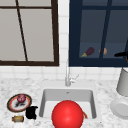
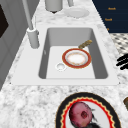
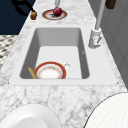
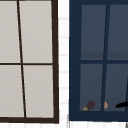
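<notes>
hovering just above the counter, the left hand sat right beside a small brown lump, which lay on its outer side, away from the sink. i could not tell whether this hand was open or closed, as it showed as a dark mass. the lump was short, rounded and tan-brown, maybe a bread roll or a potato, and it rested close to the counter's front edge. by my judgement that was the weak spot: a sideways brush from the hand could roll the lump over the edge, since nothing blocked it there.

just behind the lump, and behind the hand too, stood a patterned plate with a dark rim and a red and yellow band, carrying a dark red fruit. a clumsy sweep could also knock that plate's rim and set the round fruit rolling.

on the hand's other side the sink held a red-rimmed plate, the white drain beside it, and a yellowish stick-like thing against the plate's far side. a big red ball showed at the sink's front edge.

the right hand hung well apart, high up at the dark blue cabinet, fingers stretched flat and holding nothing. behind the glass, beyond its fingertips, lay an eggplant and an orange thing. below that hand stood a grey pot and a white plate.
</notes>
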